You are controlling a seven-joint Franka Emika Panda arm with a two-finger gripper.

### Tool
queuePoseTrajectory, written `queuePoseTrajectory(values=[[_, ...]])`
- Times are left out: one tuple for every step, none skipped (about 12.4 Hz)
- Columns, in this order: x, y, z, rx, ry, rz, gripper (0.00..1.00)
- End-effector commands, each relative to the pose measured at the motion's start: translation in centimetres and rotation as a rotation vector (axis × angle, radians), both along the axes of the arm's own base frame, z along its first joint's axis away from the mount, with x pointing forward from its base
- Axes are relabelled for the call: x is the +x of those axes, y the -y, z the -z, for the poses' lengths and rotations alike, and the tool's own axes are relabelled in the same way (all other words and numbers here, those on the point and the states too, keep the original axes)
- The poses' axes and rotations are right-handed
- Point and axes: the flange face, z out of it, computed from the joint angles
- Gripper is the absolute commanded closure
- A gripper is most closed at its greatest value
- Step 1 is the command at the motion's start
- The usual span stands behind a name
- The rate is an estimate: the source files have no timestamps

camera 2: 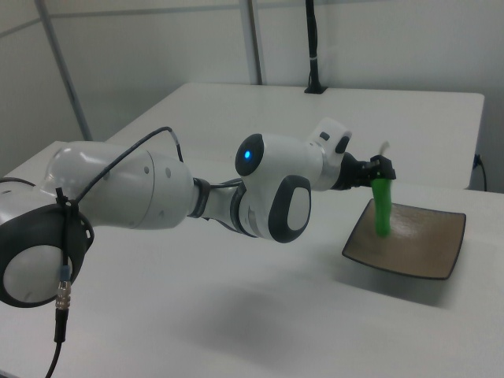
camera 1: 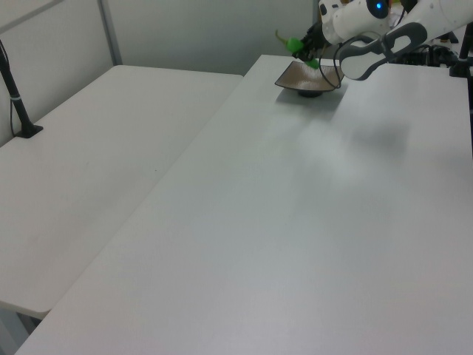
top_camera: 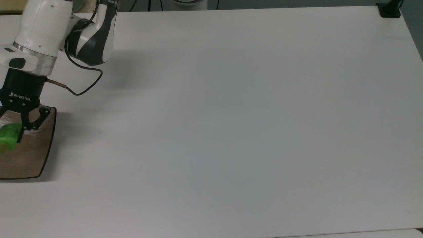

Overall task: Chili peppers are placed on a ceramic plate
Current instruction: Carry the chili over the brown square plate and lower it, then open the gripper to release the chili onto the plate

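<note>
The bright green chili pepper hangs over the tan-brown ceramic plate at the top view's left edge. My gripper is opening around its upper part. In the right view the chili pepper hangs upright from the gripper above the ceramic plate, its lower end close to the plate's surface; I cannot tell if it touches. In the left view the chili pepper and gripper are over the far side of the ceramic plate, the thin stem curling upward.
The plate sits near one corner of a wide white table. A black clamp post stands at the top view's far right corner. A second white table adjoins in the left view, with a black post.
</note>
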Motion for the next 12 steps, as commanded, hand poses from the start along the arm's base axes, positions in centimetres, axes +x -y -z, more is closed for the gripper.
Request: queuePoseTrajectory(values=[[0.3, 0.0, -0.6, -0.030, 0.023, -0.015, 0.00], [0.4, -0.1, -0.6, -0.023, 0.026, -0.012, 0.00], [0.4, -0.2, -0.6, -0.021, 0.027, -0.012, 0.00], [0.4, -0.3, -0.7, -0.016, 0.029, -0.010, 0.00], [0.5, -0.5, -0.8, -0.014, 0.032, -0.012, 0.00], [0.5, -0.7, -0.9, -0.010, 0.034, -0.014, 0.00], [0.5, -0.8, -1.2, -0.007, 0.039, -0.013, 0.00], [0.5, -1.1, -1.5, -0.003, 0.043, -0.015, 0.00], [0.4, -1.4, -2.3, 0.019, 0.053, -0.005, 0.00], [0.2, -1.9, -2.5, 0.039, 0.055, 0.000, 0.00], [-0.2, -2.1, -3.0, 0.058, 0.063, 0.011, 0.00], [-0.4, -2.9, -3.3, 0.084, 0.068, 0.014, 0.00]])
